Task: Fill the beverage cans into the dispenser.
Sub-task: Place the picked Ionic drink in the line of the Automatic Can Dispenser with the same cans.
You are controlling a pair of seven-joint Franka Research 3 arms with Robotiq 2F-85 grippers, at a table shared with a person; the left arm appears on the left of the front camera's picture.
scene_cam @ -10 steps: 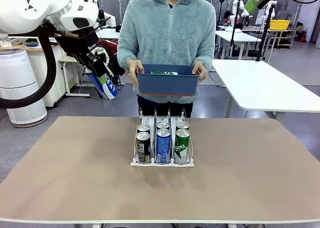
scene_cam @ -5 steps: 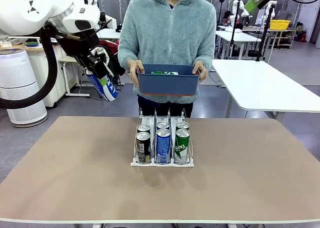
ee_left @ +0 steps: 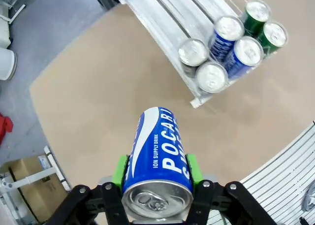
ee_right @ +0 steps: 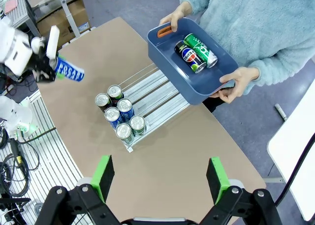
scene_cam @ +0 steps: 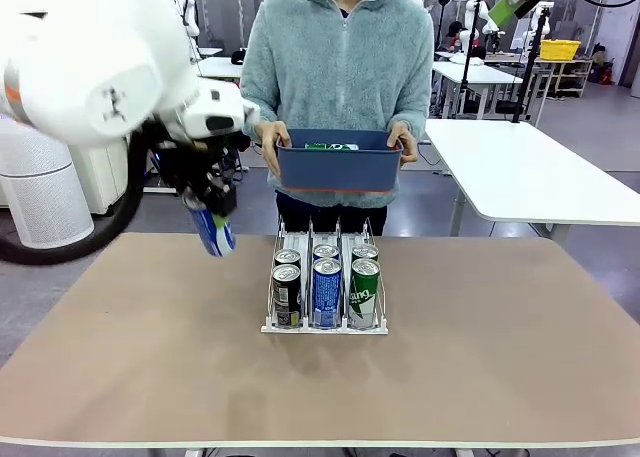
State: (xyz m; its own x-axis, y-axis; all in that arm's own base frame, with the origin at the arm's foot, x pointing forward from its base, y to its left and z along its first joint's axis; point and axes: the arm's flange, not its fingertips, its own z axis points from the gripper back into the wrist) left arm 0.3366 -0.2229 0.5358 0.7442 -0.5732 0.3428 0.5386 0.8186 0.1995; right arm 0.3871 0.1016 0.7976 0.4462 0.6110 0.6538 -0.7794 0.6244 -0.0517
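My left gripper (scene_cam: 212, 217) is shut on a blue beverage can (scene_cam: 214, 233), held tilted above the table just left of the dispenser (scene_cam: 311, 233). In the left wrist view the green pads (ee_left: 119, 170) clamp this can (ee_left: 158, 156), its silver top toward the camera. The dispenser (ee_left: 167, 13) holds two rows of cans: black (scene_cam: 287, 295), blue (scene_cam: 327, 292) and green (scene_cam: 364, 292) in front. My right gripper (ee_right: 160, 178) hangs open, high above the table. It looks down on the dispenser (ee_right: 157, 92) and my left gripper (ee_right: 49, 62).
A person at the far side holds a blue bin (scene_cam: 337, 169) in both hands above the dispenser's back end. In that bin (ee_right: 219, 70) lie a Pepsi can (ee_right: 191, 57) and a green can (ee_right: 201, 44). The brown table (scene_cam: 480, 357) has free room on both sides.
My left arm has swung down and to the right with the blue can, from beyond the table's far left edge to just left of the dispenser. The person and bin stay put.
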